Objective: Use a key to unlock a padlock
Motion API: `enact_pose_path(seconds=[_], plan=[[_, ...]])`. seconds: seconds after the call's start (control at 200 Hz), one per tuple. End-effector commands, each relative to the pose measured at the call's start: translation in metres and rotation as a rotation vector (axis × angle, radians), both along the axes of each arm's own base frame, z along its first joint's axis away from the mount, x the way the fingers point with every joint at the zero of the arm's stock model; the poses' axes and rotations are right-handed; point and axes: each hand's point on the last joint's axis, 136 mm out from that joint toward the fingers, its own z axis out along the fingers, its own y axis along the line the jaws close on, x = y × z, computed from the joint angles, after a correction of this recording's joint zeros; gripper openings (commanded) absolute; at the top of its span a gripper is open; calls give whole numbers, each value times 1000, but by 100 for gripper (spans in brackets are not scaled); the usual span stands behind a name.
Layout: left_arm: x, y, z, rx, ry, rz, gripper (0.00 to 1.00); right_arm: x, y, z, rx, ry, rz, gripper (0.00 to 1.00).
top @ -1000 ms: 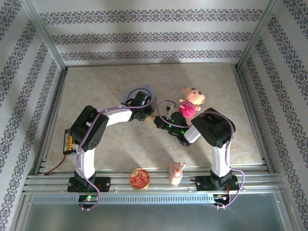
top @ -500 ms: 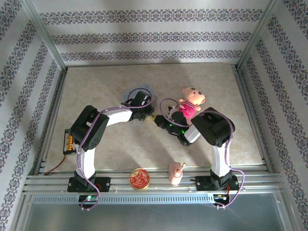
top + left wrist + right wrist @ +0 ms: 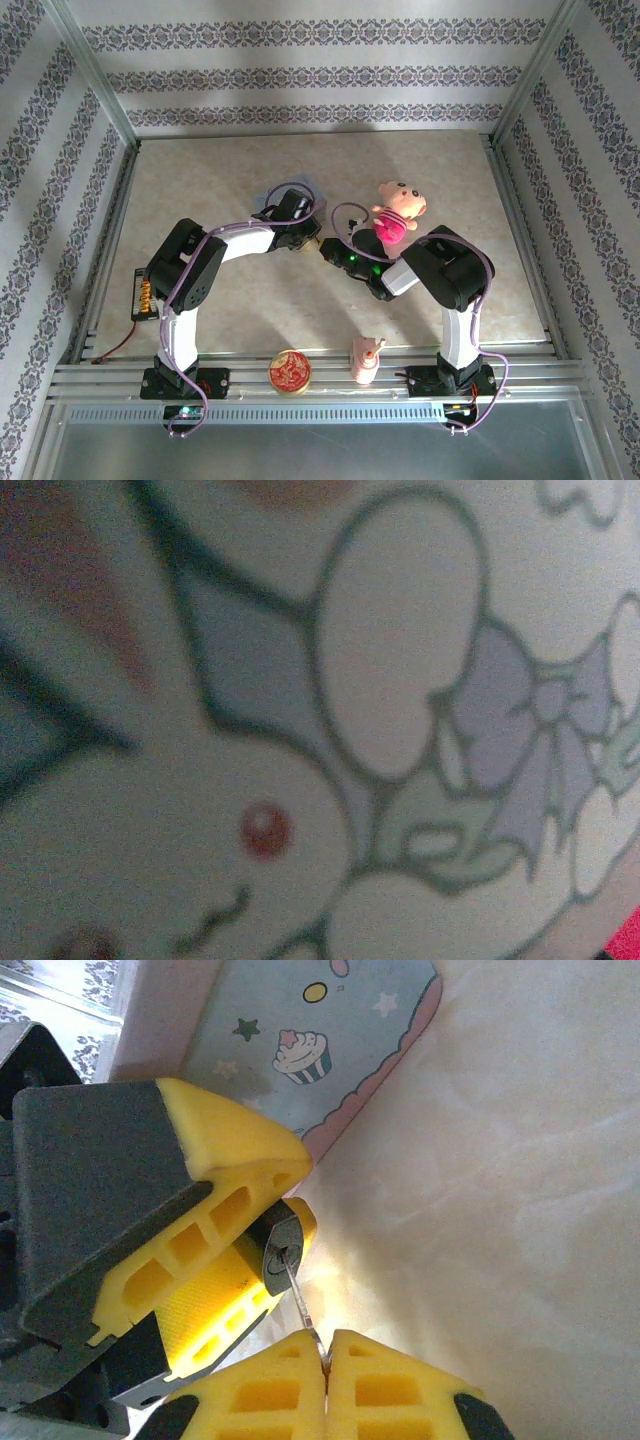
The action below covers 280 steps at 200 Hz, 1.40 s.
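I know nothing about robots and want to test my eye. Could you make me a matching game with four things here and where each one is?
Things:
1 padlock
2 key
3 pink plush doll
4 round red tin

Places:
A on the near rail
B pinched by the right gripper
C lying on the table
D held by the left gripper

Pairs: 1-D, 2-B, 3-C, 4-A

Padlock (image 3: 283, 1253): body buried between left pincer (image 3: 292, 1205) pads, keyhole face alone showing.
Key (image 3: 301, 1305): bow hidden at 6 o'clock inside right pincer (image 3: 326, 1355).
Blue tin (image 3: 300, 730): blurred, cropped at every edge, left wrist view.
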Motion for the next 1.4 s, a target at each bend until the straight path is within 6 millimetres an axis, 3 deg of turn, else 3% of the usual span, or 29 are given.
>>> enact_pose_path(seconds=[0.0,0.375,0.795,1.09,1.394], plan=[[-26,-21,-4,-70,77,-98,0,25,-4,18,43,-24,-75,0],[-36,-23,-4,-103,86,-129,0,34,-1,35,138,-14,1,0],[-37,-31,13,-194,90,-109,0,26,2,31,85,-96,79,0],[-38,-30,31,-235,79,-99,0,21,-13,21,88,-92,75,0],[-38,-28,23,-242,97,-76,0,18,-16,9,137,-75,78,0]])
